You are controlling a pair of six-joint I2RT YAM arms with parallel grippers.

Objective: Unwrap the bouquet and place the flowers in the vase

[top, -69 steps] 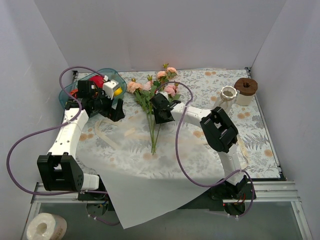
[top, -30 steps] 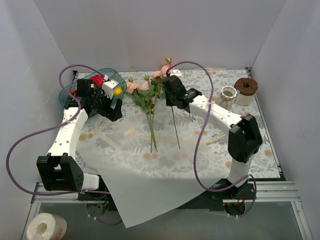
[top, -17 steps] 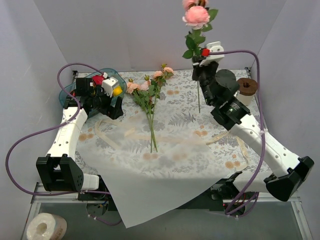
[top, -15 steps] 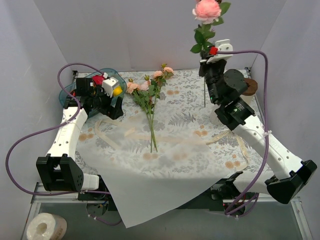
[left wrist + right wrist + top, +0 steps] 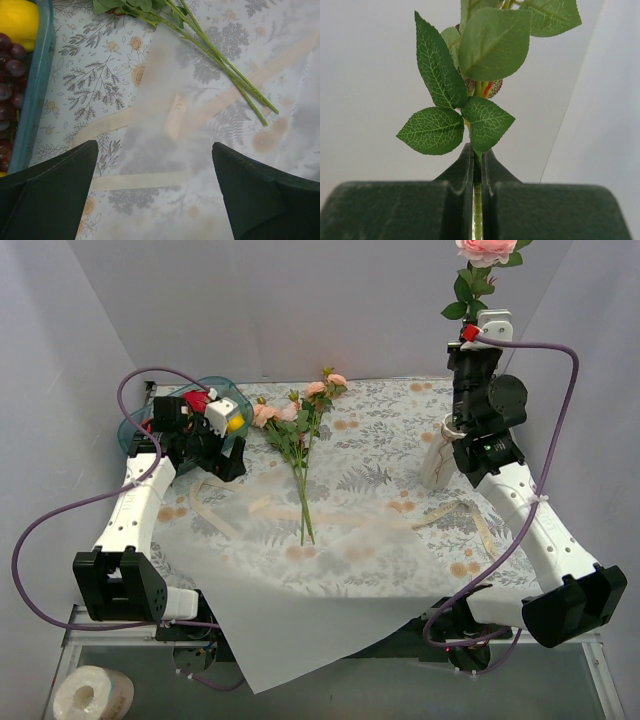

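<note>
Right gripper (image 5: 477, 159) clamps the thin stem of one rose (image 5: 487, 248) below its leaves, raised upright near the vase (image 5: 438, 458). Left gripper (image 5: 154, 147) gapes empty over the wrapping paper (image 5: 290, 610). Stem judged light, springy and slippery; grip high on bare stem.

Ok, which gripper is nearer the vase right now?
Right. The right gripper is raised high above the vase, shut on a rose. The left gripper hangs open across the table, over the wrapping paper beside the fruit bowl.
</note>
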